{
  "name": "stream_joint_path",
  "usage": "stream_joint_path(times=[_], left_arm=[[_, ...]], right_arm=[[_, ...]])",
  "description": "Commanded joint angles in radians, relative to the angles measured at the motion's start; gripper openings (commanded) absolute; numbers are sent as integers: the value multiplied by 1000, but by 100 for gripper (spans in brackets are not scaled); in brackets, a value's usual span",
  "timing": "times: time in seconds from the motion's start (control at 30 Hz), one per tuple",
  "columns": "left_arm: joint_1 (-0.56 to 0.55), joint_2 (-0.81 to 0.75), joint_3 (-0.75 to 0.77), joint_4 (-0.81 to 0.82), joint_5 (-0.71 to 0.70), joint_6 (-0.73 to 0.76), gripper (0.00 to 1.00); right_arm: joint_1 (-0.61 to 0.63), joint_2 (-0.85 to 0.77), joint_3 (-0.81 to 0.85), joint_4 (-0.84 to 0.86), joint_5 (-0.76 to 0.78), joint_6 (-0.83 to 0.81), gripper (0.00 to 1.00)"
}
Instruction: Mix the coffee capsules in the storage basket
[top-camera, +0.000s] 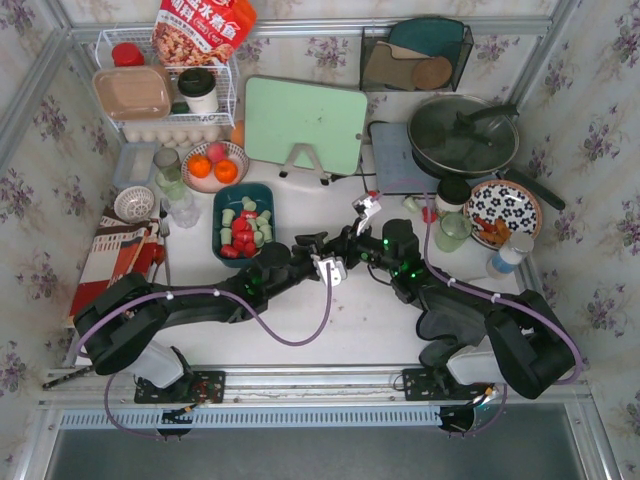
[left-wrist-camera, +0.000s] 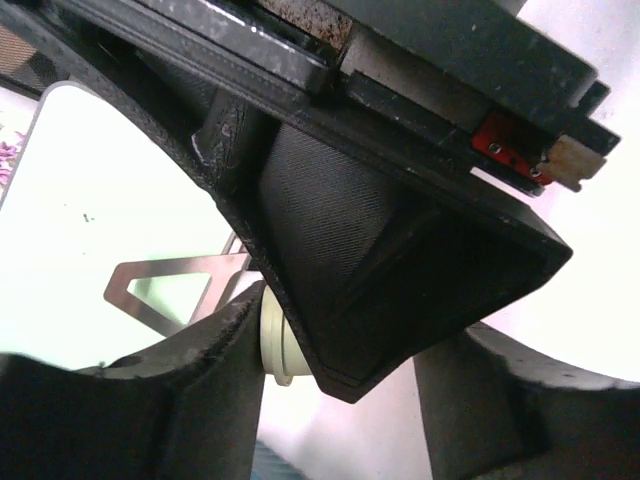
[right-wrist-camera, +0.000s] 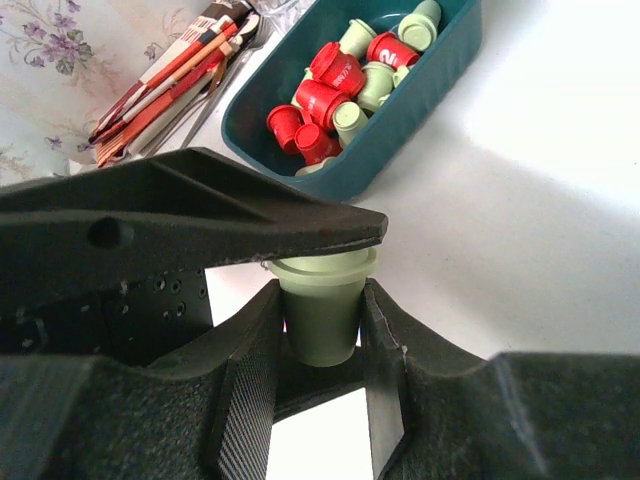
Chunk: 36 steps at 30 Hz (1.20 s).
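The dark teal storage basket (top-camera: 218, 215) sits left of the table's middle and holds several red and pale green coffee capsules (top-camera: 245, 228). In the right wrist view the basket (right-wrist-camera: 400, 130) lies beyond the jaws. My right gripper (right-wrist-camera: 320, 290) is shut on one pale green capsule (right-wrist-camera: 318, 325), held rim up. Both grippers meet right of the basket, the left gripper (top-camera: 322, 252) against the right gripper (top-camera: 347, 248). My left gripper (left-wrist-camera: 350, 390) stands open around the right one's finger. The capsule's rim (left-wrist-camera: 272, 340) touches its left finger (left-wrist-camera: 200, 400), and a gap shows at the other finger.
A bowl of oranges (top-camera: 213, 165) and a glass jar (top-camera: 170, 170) stand behind the basket. A green cutting board (top-camera: 303, 125), a lidded pan (top-camera: 462, 135), a patterned plate (top-camera: 503, 212) and a glass cup (top-camera: 452, 230) lie behind and right. Wrapped utensils (top-camera: 125, 250) lie at the left.
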Motion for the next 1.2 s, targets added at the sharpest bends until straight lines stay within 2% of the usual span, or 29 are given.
stream_joint_path(times=[0.0, 0.17, 0.27, 0.33, 0.57, 0.7, 0.73, 0.77, 1.0, 1.17], left_arm=[[-4, 0, 2, 61, -12, 0, 53], [-6, -2, 9, 41, -21, -1, 34], [-7, -5, 7, 41, -31, -8, 20], [-6, -7, 6, 33, -29, -17, 14], [1, -2, -3, 17, -37, -77, 0], [24, -6, -14, 22, -64, -140, 0], [33, -9, -18, 23, -66, -162, 0], [46, -12, -21, 22, -64, -185, 0], [129, -32, -42, 6, -69, -344, 0], [181, -52, -52, -25, -118, -446, 0]], right_arm=[[1, 0, 10, 24, -22, -3, 31], [1, -4, 9, 24, -28, -4, 34], [1, -4, 7, 22, -28, -4, 40], [1, -5, 9, 12, -14, -7, 47], [1, -41, 3, -30, 57, -35, 61], [1, -70, -3, -59, 126, -57, 70], [1, -78, -5, -67, 147, -61, 90], [0, -85, -7, -73, 166, -65, 99], [1, -142, -38, -88, 365, -65, 100], [1, -151, -49, -108, 584, -33, 100]])
